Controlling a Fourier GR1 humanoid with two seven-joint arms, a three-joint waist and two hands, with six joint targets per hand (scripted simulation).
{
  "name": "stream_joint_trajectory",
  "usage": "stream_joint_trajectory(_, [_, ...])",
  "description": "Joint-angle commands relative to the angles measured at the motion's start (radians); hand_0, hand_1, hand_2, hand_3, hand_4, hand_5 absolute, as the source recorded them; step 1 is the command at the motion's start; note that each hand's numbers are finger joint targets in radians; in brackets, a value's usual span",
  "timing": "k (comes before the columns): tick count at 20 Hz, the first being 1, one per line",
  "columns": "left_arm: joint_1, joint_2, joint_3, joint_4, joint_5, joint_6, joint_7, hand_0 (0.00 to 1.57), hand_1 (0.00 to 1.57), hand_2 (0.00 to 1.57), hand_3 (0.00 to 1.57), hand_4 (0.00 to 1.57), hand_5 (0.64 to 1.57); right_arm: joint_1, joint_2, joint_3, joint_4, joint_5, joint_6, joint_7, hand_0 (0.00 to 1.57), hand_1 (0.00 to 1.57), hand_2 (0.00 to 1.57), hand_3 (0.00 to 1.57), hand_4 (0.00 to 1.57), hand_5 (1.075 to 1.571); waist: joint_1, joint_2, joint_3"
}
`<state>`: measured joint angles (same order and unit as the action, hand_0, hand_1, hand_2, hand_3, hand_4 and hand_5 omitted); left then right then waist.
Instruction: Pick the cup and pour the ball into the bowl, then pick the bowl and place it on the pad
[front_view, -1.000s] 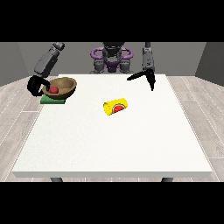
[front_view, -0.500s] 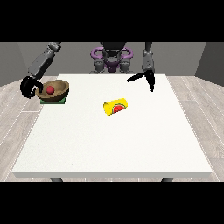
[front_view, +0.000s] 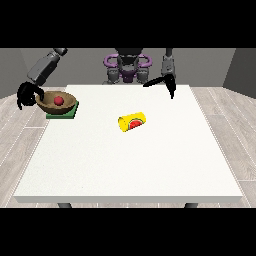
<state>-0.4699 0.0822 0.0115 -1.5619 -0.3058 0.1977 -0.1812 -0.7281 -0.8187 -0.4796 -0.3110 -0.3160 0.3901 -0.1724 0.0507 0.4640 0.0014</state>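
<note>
A brown bowl (front_view: 52, 104) with a red ball (front_view: 59, 100) inside rests on the green pad (front_view: 66, 112) at the table's left edge. The hand at the view's left (front_view: 26, 93) sits just beyond the bowl's left rim, its fingers curled at the rim. A yellow cup (front_view: 132, 121) with a red mark lies on its side near the middle of the table. The hand at the view's right (front_view: 164, 81) hovers over the table's far edge with straight, spread fingers and holds nothing.
The white table (front_view: 130, 160) stretches towards the camera. The robot's torso (front_view: 127, 67) stands behind the far edge. Wooden floor surrounds the table.
The bowl with the ball has shifted left and come down onto the green pad, carried by the hand at the view's left. The other hand has drawn up and back a little; the cup has stayed put.
</note>
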Motion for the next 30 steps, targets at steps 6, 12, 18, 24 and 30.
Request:
stream_joint_trajectory(6, [0.065, 0.000, -0.010, -0.016, 0.040, -0.053, 0.004, 0.00, 0.00, 0.00, 0.00, 0.00, 1.566, 0.051, 0.055, 0.048, -0.004, 0.043, -0.035, -0.025, 1.57, 1.57, 1.57, 0.93, 0.71, 1.570, 0.030, -0.057, -0.0005])
stream_joint_trajectory(12, [0.023, 0.044, 0.028, -0.066, 0.037, -0.049, 0.013, 0.00, 0.00, 0.00, 0.00, 0.00, 1.565, 0.061, -0.014, 0.044, 0.039, 0.061, -0.059, 0.002, 1.57, 1.57, 1.57, 1.57, 0.59, 1.535, 0.011, 0.018, 0.0000])
stream_joint_trajectory(18, [0.060, 0.043, 0.014, -0.128, 0.052, -0.071, 0.011, 0.00, 0.00, 0.00, 0.00, 0.00, 1.566, 0.037, -0.093, 0.056, 0.026, 0.101, -0.136, -0.014, 0.00, 0.00, 0.43, 0.33, 0.00, 1.481, 0.037, 0.041, 0.0000])
stream_joint_trajectory(24, [0.048, 0.041, 0.016, -0.200, 0.031, -0.049, 0.076, 0.00, 0.00, 0.00, 0.00, 0.00, 1.568, 0.001, -0.121, 0.066, 0.020, 0.115, -0.099, -0.012, 0.00, 0.00, 0.36, 0.26, 0.00, 1.489, 0.002, 0.053, 0.0004])
stream_joint_trajectory(30, [0.077, 0.016, 0.011, -0.173, 0.036, -0.044, 0.122, 0.00, 0.00, 0.00, 0.00, 0.00, 1.569, -0.034, -0.210, 0.039, 0.020, 0.077, 0.021, 0.091, 0.00, 0.00, 0.27, 0.26, 0.00, 1.501, -0.028, -0.045, -0.0002])
